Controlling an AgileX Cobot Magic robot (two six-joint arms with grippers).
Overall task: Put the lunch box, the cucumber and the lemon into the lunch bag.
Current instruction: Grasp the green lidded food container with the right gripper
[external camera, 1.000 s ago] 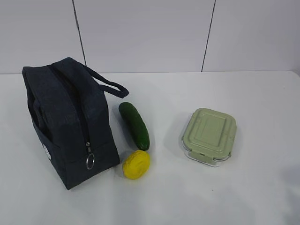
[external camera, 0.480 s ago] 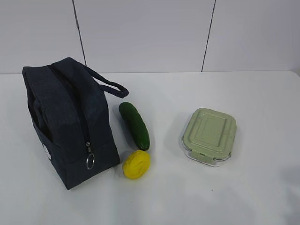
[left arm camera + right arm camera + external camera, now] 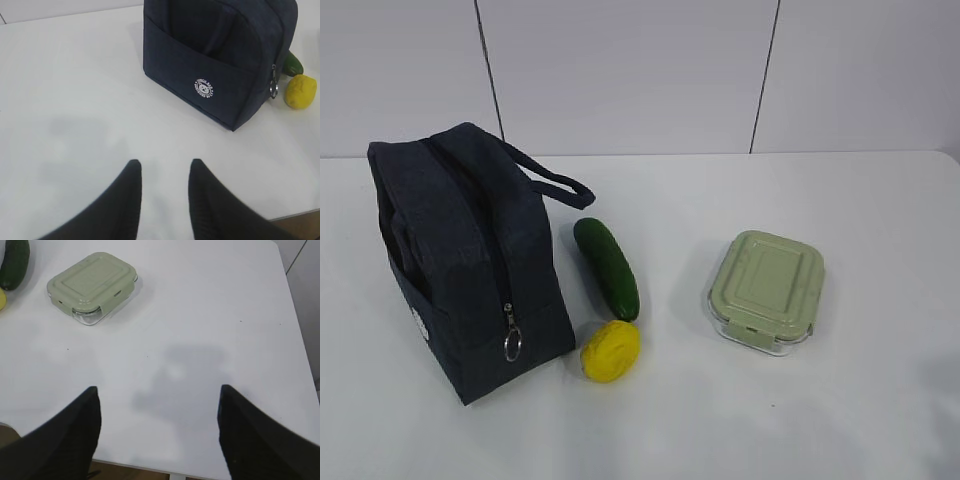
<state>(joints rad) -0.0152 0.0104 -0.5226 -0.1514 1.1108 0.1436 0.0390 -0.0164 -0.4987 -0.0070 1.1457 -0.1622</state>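
Lunch bag [image 3: 470,260] stands upright on the white counter [image 3: 840,420] at the left of the exterior view, dark navy, its zipper running down the near end to a metal ring pull [image 3: 513,345]. One strap handle [image 3: 552,180] loops out to the right, toward the cucumber's far end. In the left wrist view the bag's side shows a flat pocket with a small round white logo [image 3: 203,88].

Just right of the bag lies the cucumber [image 3: 607,267], dark green and glossy, pointing away from the camera at a slight slant. At its near end sits the lemon [image 3: 610,351], bright yellow, close beside the bag's lower corner; whether it touches the cucumber or the bag cannot be told.

Well apart to the right rests the lunch box [image 3: 766,291], clear glass under a pale green lid, clips down, lid on.

Neither arm shows in the exterior view. The left jaws [image 3: 162,172] hang over bare counter short of the bag, parted only a little, with nothing between them. The right jaws [image 3: 159,400] hang over bare counter near its front edge, spread wide and empty, the lunch box well ahead of them to the left.
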